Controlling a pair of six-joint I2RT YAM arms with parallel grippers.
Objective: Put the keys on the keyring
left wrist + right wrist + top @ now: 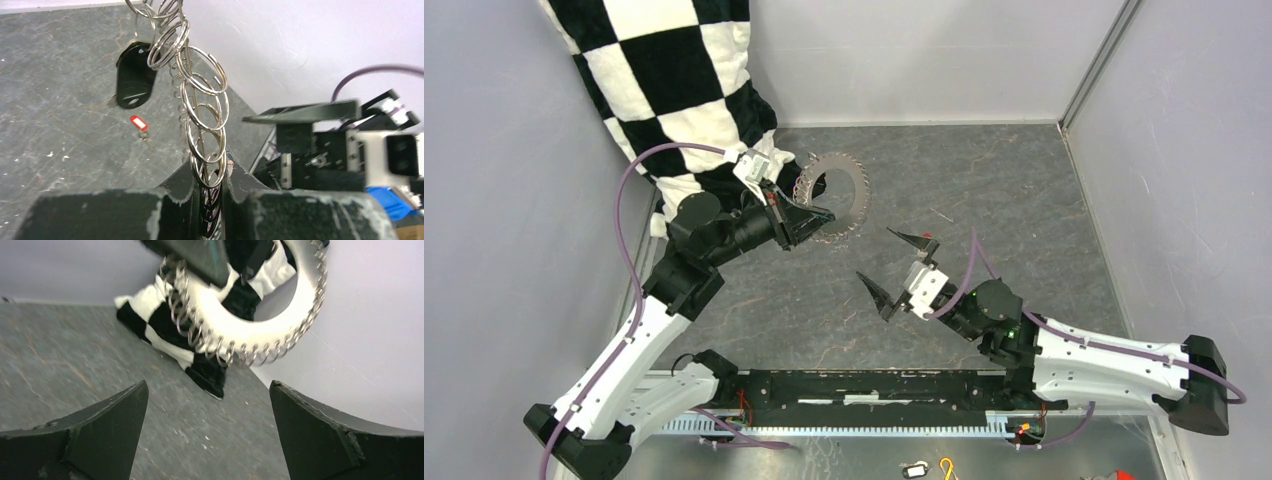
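the left fingers [210,172] are pinched on the lower edge of the keyring [200,105], holding it upright off the counter [60,100]. from above, the keyring [854,195] sits at the back left of the counter [984,180], just in front of a checked cloth [674,80], with the left fingers [809,215] gripping its near side. it is a flat pale hoop, and small rings [200,337] hang close together all round its rim. in the left wrist view these small rings run up in a line from the pinch point to the top of the frame.

the right fingers [208,387] are spread wide with nothing between them. they point at the keyring [280,325] from the right and stand apart from it. from above, the right fingers [891,263] are near the middle of the counter.

the red key [138,123] lies flat on the counter, loose, not on the keyring. from above, a red speck [931,237] shows just beside the farther right fingertip. a black oval piece [134,75] with a hole sits by the top of the line of small rings; i cannot tell if it is the black key, or if it is threaded on.

a yellow hook [946,466] and a dark tag [914,468] lie at the near edge, behind the arm bases.
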